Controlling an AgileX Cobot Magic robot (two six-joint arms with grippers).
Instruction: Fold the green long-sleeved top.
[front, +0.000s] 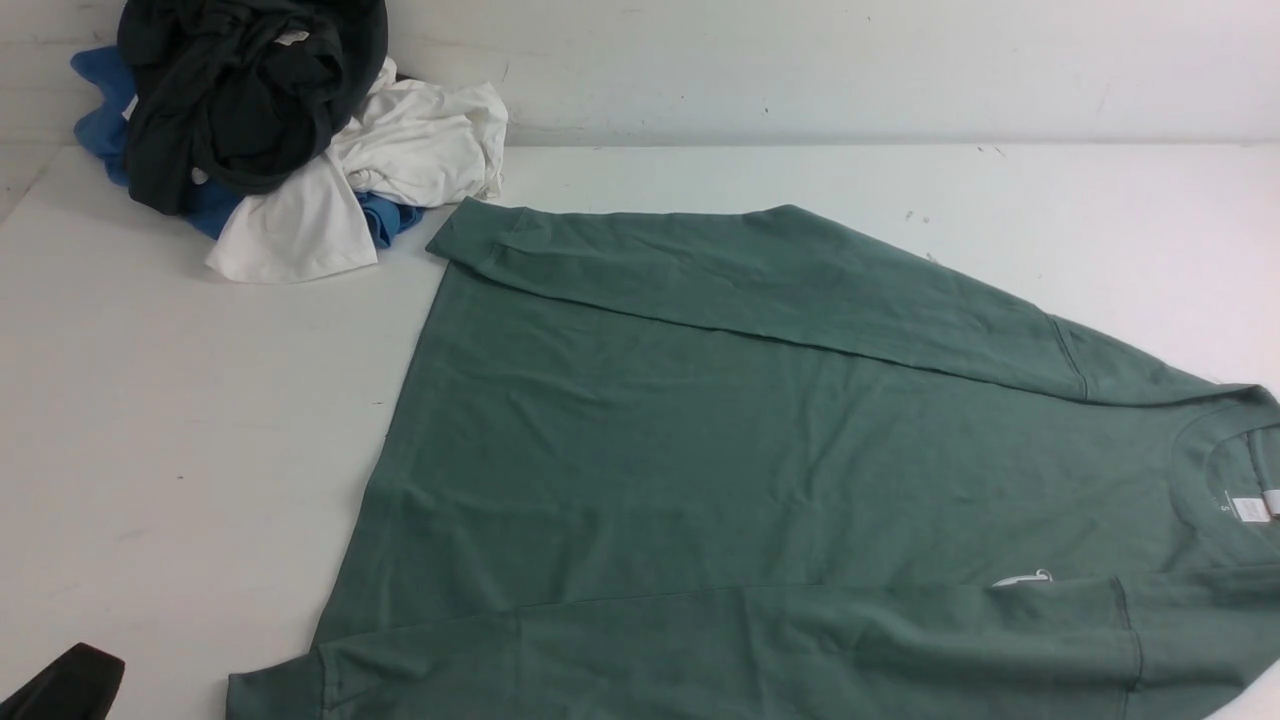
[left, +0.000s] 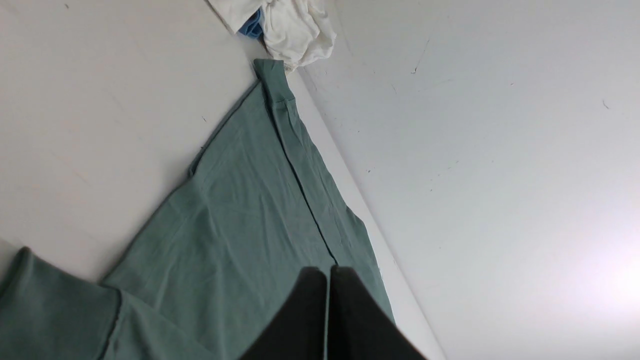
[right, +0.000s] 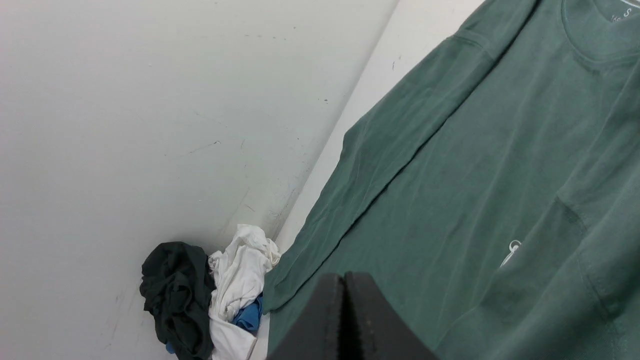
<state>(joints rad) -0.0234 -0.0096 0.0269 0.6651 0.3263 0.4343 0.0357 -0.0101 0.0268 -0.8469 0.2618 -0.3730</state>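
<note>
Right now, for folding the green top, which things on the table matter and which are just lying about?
For the job:
green top, spread flat

Lying about, heaped at the table's far left:
black garment
white garment
blue garment

I see the green long-sleeved top (front: 760, 450) as soft, matt knit cloth, lightly creased, with stitched seams. The worktop (front: 200, 420) looks smooth and matt white, faintly scuffed. The wall (front: 800, 70) is matt white too, flecked with small marks. The dark garment (front: 250, 90), white garment (front: 400, 150) and blue garment (front: 100, 110) are crumpled matt cloth. The left fingers (left: 305, 320) and right fingers (right: 325, 320) look matt black.
</note>
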